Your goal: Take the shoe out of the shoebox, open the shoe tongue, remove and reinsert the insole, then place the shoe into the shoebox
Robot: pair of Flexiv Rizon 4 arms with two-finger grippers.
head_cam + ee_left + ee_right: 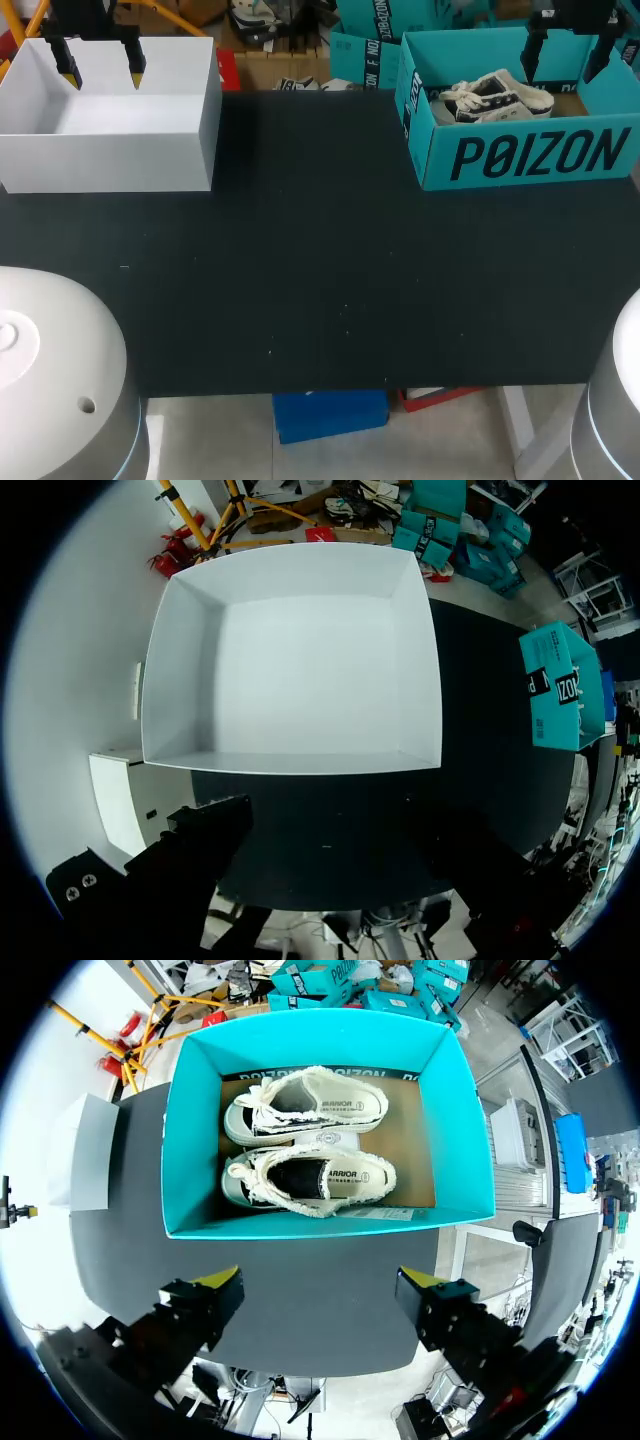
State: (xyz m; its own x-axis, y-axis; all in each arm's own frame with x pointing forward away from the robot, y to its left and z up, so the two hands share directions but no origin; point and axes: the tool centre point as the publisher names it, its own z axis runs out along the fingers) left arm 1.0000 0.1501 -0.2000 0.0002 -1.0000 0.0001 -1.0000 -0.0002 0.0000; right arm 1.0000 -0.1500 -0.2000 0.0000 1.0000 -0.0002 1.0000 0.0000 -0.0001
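Two cream low-top canvas shoes with dark linings sit upright on their soles, side by side and touching, inside the open teal cardboard shoebox [455, 1110]. The nearer shoe [300, 1180] lies close to the box wall on the right tool's side, and the farther shoe [310, 1110] lies just beyond it. Both toes point toward the side of the bench where the white box stands. Their laces look loosely tied, though this is hard to make out. Past the heels, a strip of the box's brown floor is bare.

The shoebox stands at the far right corner of the black bench [320, 280]. The right tool [322, 1280] hangs above the box's near wall, touching nothing. Its yellow-tipped fingers are spread wide with nothing between them.

At the far left corner, well apart from the shoebox, stands an open-topped white rectangular box [110, 155]. The left tool [101, 72] hovers over it, its fingers also held wide apart and gripping nothing. In its own wrist view only the dark finger bodies show, near the white box's closer wall.
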